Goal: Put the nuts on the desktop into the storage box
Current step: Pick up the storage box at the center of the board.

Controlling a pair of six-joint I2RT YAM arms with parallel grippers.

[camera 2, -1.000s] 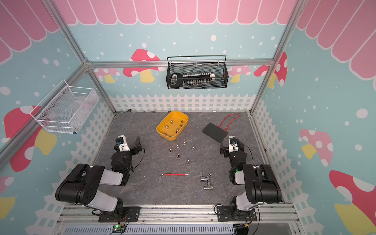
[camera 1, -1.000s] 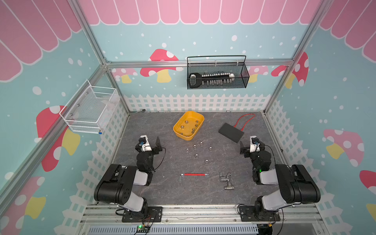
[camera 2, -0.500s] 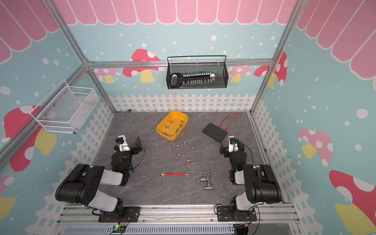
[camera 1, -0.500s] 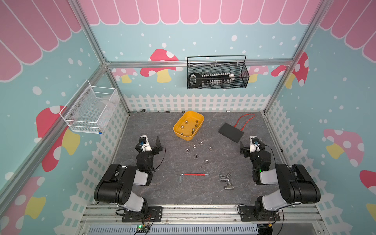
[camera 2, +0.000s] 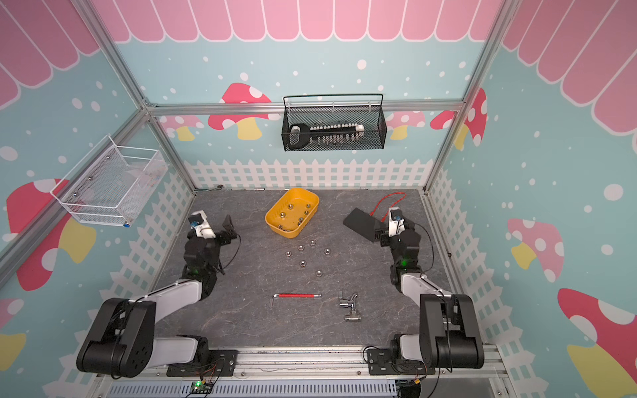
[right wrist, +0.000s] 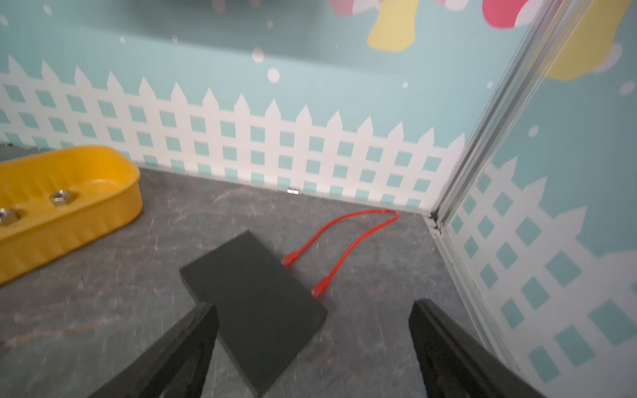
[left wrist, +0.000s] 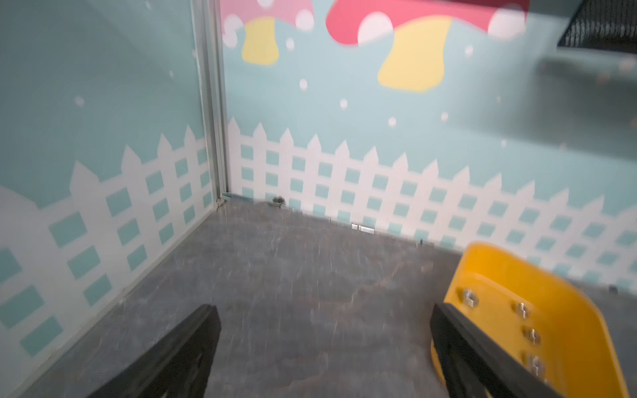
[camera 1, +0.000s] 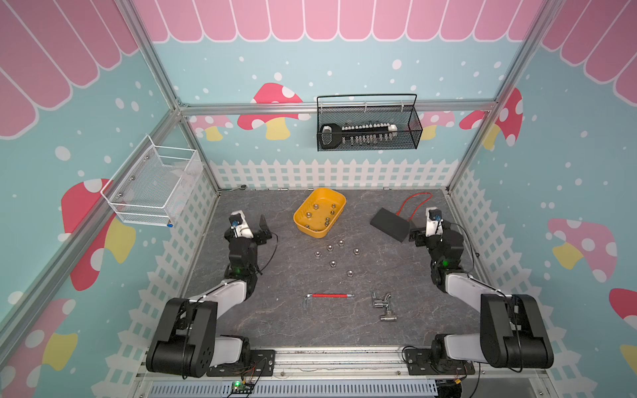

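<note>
Several small silver nuts (camera 1: 333, 264) (camera 2: 302, 263) lie loose on the dark marbled desktop (camera 1: 275, 310), just in front of the yellow storage box (camera 1: 303, 220) (camera 2: 275, 220). The box holds several more nuts (left wrist: 469, 298) (right wrist: 63, 198). My left gripper (camera 1: 253, 225) (left wrist: 322, 310) stands open and empty to the left of the box (left wrist: 565, 286). My right gripper (camera 1: 418, 232) (right wrist: 313, 306) is open and empty at the right, high over a corner of the black flat box. Neither gripper touches a nut.
A black flat box (camera 1: 389, 224) (right wrist: 255, 303) and a red cable (camera 1: 415, 203) (right wrist: 355, 237) lie at the back right. A red-sleeved hex key (camera 1: 329, 296) and a silver pipe fitting (camera 1: 382, 305) lie near the front. Mesh baskets hang on the back wall (camera 1: 367, 127) and left wall (camera 1: 151, 186).
Both grippers have shifted a little toward the back of the desktop. The nuts and the storage box lie as before.
</note>
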